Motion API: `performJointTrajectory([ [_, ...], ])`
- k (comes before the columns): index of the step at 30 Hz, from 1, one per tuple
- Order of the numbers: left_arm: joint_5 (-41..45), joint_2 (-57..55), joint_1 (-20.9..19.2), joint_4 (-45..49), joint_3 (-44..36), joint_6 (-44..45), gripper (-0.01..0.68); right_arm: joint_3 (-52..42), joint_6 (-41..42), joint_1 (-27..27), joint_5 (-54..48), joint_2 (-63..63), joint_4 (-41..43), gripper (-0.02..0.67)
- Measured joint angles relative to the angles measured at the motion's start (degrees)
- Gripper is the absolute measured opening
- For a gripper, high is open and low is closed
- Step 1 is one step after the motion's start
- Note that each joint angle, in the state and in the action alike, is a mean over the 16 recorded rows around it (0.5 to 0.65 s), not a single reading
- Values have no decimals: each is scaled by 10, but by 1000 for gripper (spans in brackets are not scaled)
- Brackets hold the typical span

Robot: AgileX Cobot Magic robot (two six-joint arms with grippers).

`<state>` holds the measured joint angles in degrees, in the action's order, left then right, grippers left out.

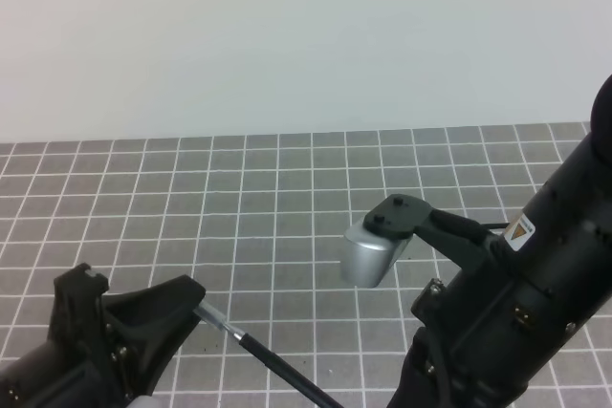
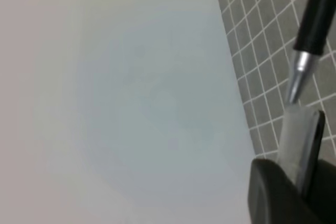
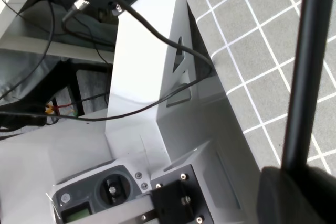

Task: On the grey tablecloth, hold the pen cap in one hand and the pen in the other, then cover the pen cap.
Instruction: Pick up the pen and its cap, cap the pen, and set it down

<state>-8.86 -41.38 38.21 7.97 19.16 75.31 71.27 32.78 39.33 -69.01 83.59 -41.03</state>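
Note:
The grey tablecloth (image 1: 287, 188) with its white grid covers the table. The black pen (image 1: 287, 370) slants from the bottom edge up to the left, and its silvery tip (image 1: 218, 319) meets the end of my left gripper (image 1: 196, 298) at the lower left. In the left wrist view the pen (image 2: 315, 19) points its tip (image 2: 298, 77) down onto the grey pen cap, which is held between the fingertips. In the right wrist view my right gripper (image 3: 287, 178) is shut on the pen (image 3: 307, 66).
The right arm (image 1: 535, 274) with its silver camera housing (image 1: 368, 253) fills the lower right. A plain white wall (image 1: 287, 35) stands behind the cloth. Off the cloth's edge stands a white machine frame (image 3: 142, 77) with black cables (image 3: 63, 108).

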Motion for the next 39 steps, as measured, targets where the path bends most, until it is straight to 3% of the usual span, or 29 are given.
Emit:
performJointTrajectory([
  [22, 2, 1, 2, 12, 0, 0, 0, 1, 0, 0, -14, -1, 9, 14],
  [39, 5, 1, 39, 12, 0, 0, 0, 1, 3, 0, -17, -2, 10, 27],
])
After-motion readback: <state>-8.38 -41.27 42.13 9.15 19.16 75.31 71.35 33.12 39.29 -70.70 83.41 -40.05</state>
